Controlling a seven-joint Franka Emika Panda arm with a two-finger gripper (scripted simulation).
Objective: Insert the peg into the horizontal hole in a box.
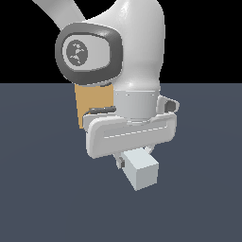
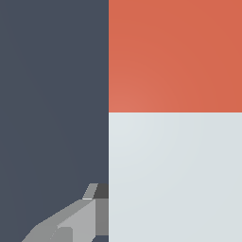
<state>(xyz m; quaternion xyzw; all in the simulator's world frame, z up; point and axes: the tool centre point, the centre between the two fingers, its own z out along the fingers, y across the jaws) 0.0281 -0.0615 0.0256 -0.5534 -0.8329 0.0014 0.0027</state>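
Nearest the exterior camera, the peg (image 1: pixel 140 171) juts out beneath the claw (image 1: pixel 125 160), its pale square end facing the viewer. Its red-orange half shows only in the wrist view (very close up), so the claw seems clenched on it mid-length, one finger (image 2: pixel 75 222) pressed to its side. Beyond the claw and arm stands the tan box (image 1: pixel 94 101); its hole is hidden. Judged step: carrying. Next, line the peg up with that hole.

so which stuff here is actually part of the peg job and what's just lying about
Part of the job:
- peg, held under the gripper, with its red-orange end in the wrist view
- box, mostly hidden behind the arm; its hole is not visible

Just lying about:
- nothing visible
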